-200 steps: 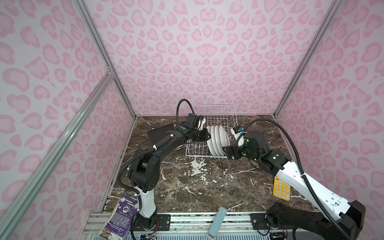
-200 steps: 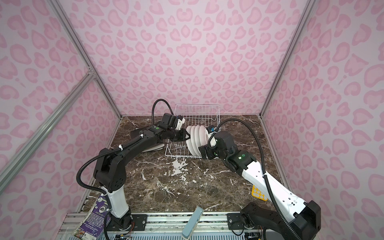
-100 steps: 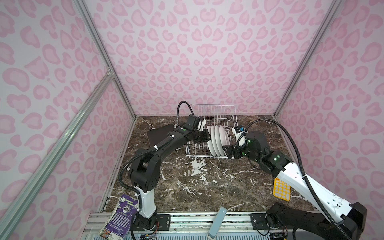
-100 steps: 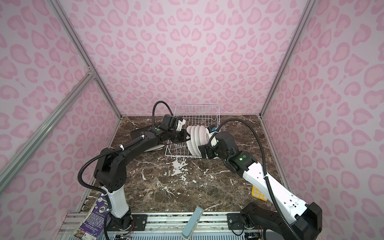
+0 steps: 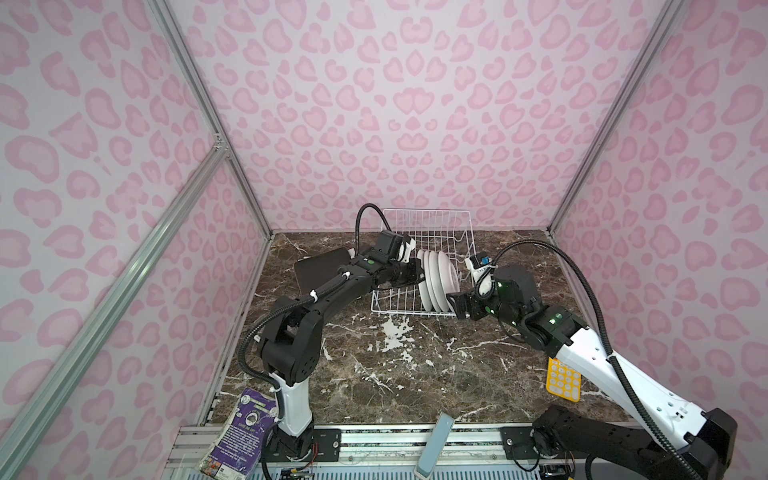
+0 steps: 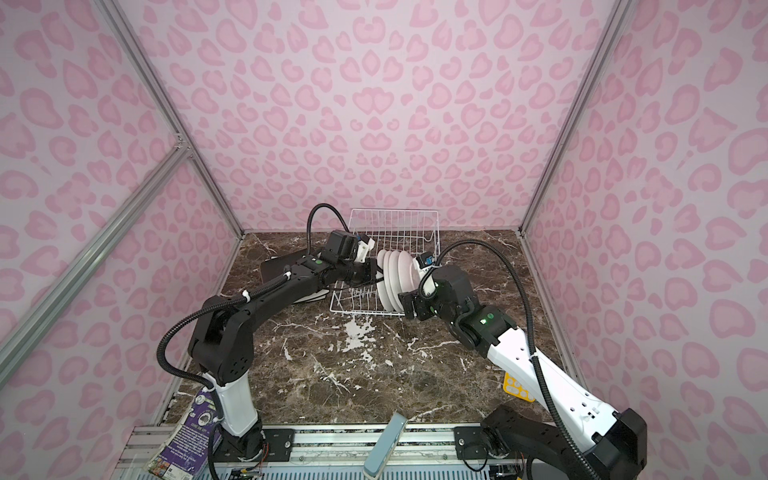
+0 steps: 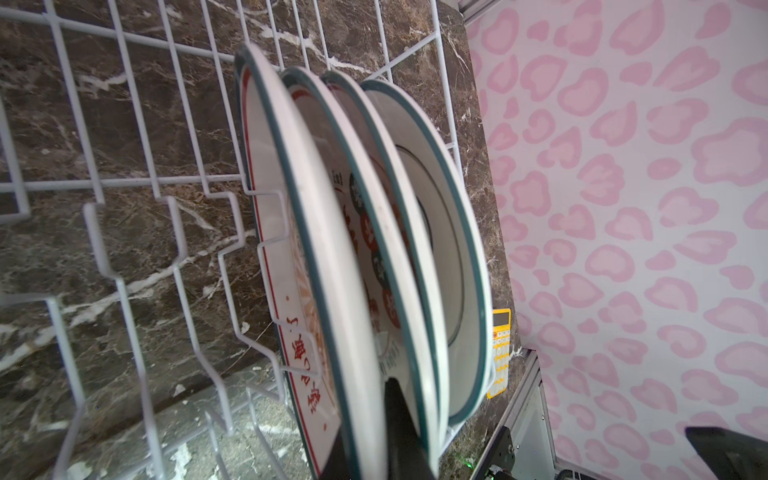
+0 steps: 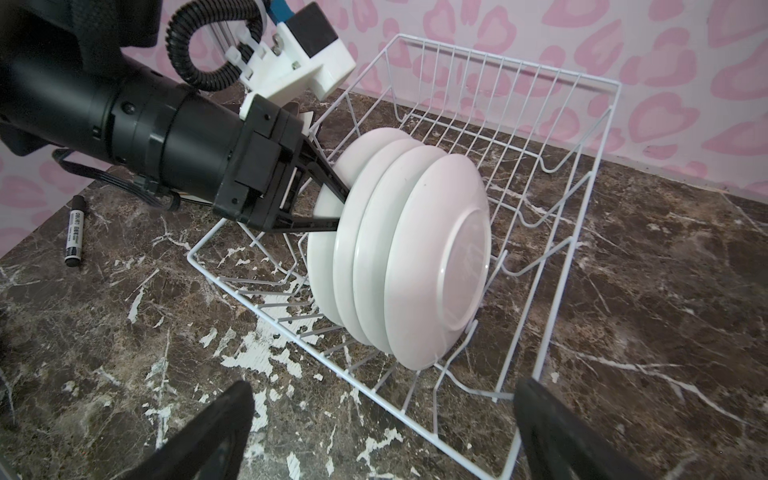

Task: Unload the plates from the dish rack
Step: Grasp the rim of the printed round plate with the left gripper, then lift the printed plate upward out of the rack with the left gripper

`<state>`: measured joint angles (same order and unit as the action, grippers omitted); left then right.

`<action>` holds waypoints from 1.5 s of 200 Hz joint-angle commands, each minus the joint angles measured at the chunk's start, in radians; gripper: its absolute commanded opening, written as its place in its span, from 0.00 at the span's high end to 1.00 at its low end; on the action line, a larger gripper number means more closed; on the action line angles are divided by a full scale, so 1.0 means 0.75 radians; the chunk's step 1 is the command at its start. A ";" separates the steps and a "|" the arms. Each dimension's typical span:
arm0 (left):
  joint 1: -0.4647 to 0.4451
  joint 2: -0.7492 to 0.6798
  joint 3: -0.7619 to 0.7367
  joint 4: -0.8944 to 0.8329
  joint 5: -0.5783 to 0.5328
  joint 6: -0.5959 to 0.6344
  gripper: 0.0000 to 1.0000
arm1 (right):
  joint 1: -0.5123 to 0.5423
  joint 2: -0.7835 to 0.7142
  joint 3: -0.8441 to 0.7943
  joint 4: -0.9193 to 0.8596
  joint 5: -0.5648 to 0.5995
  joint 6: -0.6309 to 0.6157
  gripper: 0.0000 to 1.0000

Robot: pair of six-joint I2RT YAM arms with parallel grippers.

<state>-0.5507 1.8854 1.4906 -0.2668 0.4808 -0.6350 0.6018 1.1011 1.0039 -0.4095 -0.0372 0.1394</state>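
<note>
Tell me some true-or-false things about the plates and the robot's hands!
Four round plates stand in the dish rack. True.
The left hand is shut on the end plate nearest it. True.
The right hand holds a plate. False: it is open and empty.
The dark brown square plate sits in the rack. False: it lies outside, beside the rack.

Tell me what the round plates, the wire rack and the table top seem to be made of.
The round plates look like glazed ceramic, perhaps melamine: smooth glossy white backs, printed faces, grey-blue rims. The dish rack seems metal wire with white coating: thin bent rods, evenly white. The table top looks like polished brown marble or an imitation: white veins.
</note>
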 commanded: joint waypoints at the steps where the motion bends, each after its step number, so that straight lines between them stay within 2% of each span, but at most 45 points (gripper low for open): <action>1: 0.002 -0.021 -0.012 -0.047 -0.053 -0.029 0.97 | 0.000 -0.002 -0.009 0.020 0.019 0.004 0.01; 135: 0.000 -0.090 0.014 -0.014 0.076 -0.081 0.97 | 0.000 0.080 0.045 -0.009 0.026 -0.005 0.01; 183: 0.000 -0.148 0.019 -0.066 0.065 -0.027 0.96 | 0.001 0.053 0.026 0.026 0.082 0.030 0.01; 300: 0.002 -0.285 0.064 -0.139 0.061 -0.017 0.97 | 0.000 0.047 0.024 0.067 0.078 0.066 0.01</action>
<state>-0.5491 1.7031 1.5139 -0.3908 0.5133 -0.6598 0.6018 1.1370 1.0241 -0.4061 0.0109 0.1730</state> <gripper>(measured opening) 0.096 0.987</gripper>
